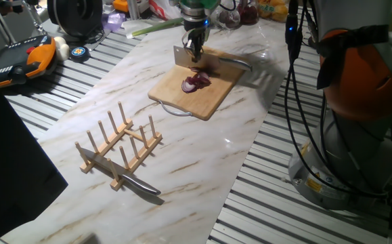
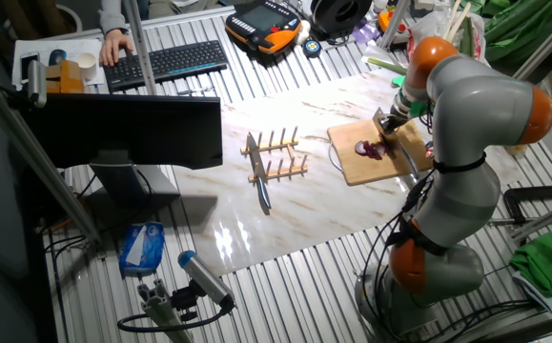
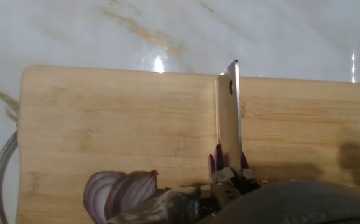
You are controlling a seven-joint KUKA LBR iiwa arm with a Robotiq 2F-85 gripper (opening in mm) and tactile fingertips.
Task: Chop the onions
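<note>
I see the gripper [image 1: 194, 49] clamped on a cleaver [image 3: 229, 118] above the cutting board [image 1: 206, 95]. The cut onion [image 1: 196, 83] lies on the board, apparently just left of the blade.

Marble-look table top [image 1: 202, 156], ribbed metal bench [image 1: 284, 203], monitor [image 2: 123, 133], keyboard [image 2: 175, 59]

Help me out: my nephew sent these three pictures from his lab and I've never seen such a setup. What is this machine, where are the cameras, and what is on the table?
It is one robot arm with a two-finger gripper at a marble-look table. Two pictures come from fixed cameras on different sides of the table; the third comes from a camera on the hand, looking down along the fingers. The gripper holds a cleaver above a wooden cutting board. On the board lies a cut purple onion, its layers showing. Nearer the front stands a wooden peg rack with a second knife lying at its base.
</note>
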